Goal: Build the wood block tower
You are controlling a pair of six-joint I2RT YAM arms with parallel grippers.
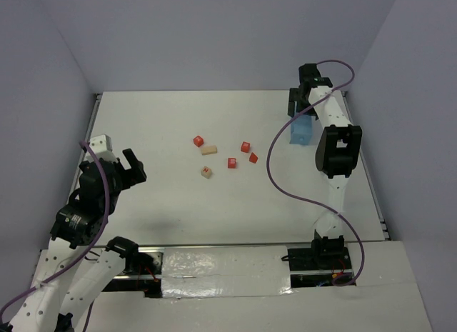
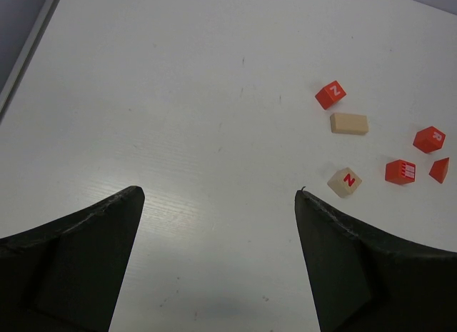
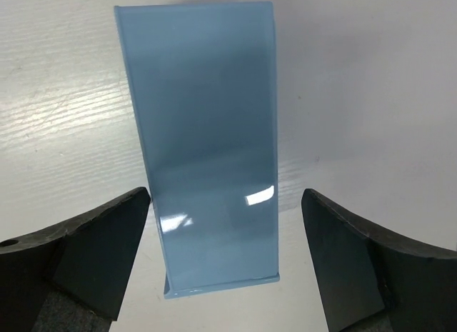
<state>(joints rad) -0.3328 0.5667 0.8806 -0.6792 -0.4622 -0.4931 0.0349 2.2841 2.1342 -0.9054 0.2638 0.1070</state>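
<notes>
Six small wooden blocks lie loose at the table's middle: a red cube [image 1: 198, 141], a tan oblong block [image 1: 208, 150], a red cube [image 1: 245, 146], a red roof-shaped piece [image 1: 253, 158], a red cube [image 1: 231, 163] and a tan cube [image 1: 206, 173]. None is stacked. The left wrist view shows them at its right: the tan cube with a red N [image 2: 345, 182], the tan oblong [image 2: 349, 123] and the roof piece [image 2: 439, 170]. My left gripper [image 1: 133, 168] [image 2: 218, 196] is open and empty, left of the blocks. My right gripper [image 1: 301, 109] [image 3: 225, 196] is open at the far right.
A light-blue rectangular tray [image 1: 301, 131] lies at the far right, directly under my right gripper; its glossy face [image 3: 207, 146] fills the gap between the spread fingers without touching them. White walls ring the table.
</notes>
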